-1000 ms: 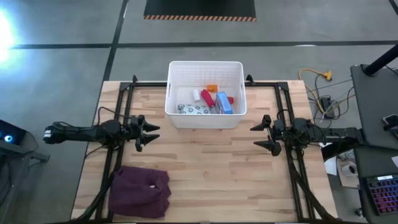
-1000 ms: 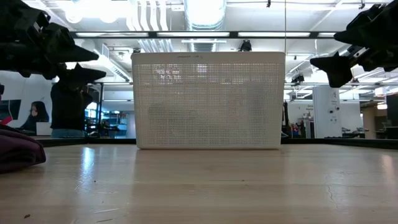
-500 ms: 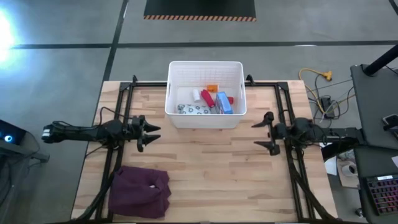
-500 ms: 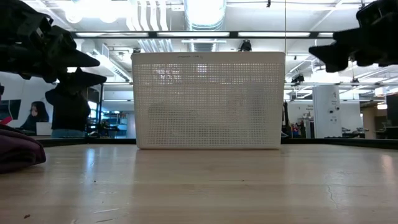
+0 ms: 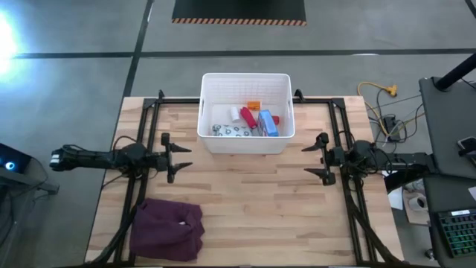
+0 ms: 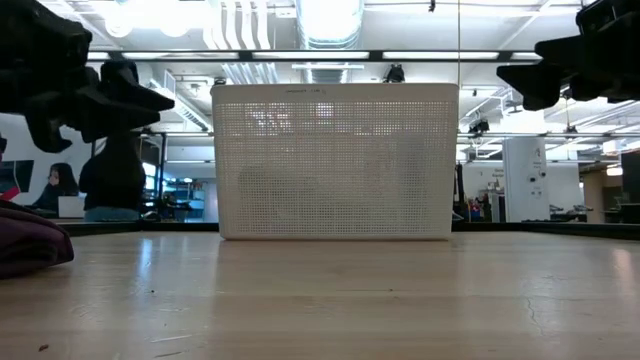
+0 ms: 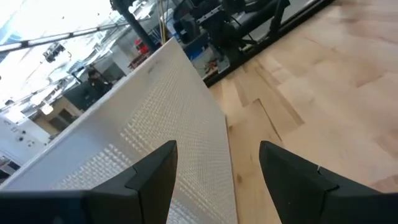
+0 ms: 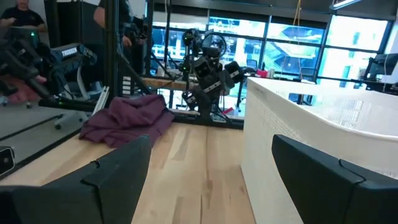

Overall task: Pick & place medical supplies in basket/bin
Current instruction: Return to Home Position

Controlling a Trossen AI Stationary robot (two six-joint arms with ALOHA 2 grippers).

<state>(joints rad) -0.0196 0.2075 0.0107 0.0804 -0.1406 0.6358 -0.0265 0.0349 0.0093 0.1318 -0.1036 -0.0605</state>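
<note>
The white basket (image 5: 245,144) stands at the table's far middle. Inside it lie a blue box (image 5: 268,123), a red bottle (image 5: 248,117), a white piece (image 5: 236,113), a small orange item (image 5: 254,106) and a patterned packet (image 5: 232,131). My left gripper (image 5: 178,157) hovers open at the table's left, level, pointing toward the right edge, near the basket's near left corner (image 7: 155,124). My right gripper (image 5: 308,159) hovers open at the table's right, pointing toward the left edge, beside the basket (image 8: 311,124). Both are well above the wood, with nothing between their fingers.
A maroon cloth (image 5: 168,229) lies bunched at the near left corner. Black frame rails (image 5: 149,112) run along both sides of the table. Bare wood (image 5: 253,201) spreads between the arms. A desk with a keyboard (image 5: 455,231) stands off the right edge; a person (image 6: 112,180) stands far off to the left.
My left gripper has rolled about its own pointing line, so its two fingers now lie side by side, spread wide in the high view. My right gripper has rolled a little as well. Neither has shifted place, and the gaps between the fingers look unchanged.
</note>
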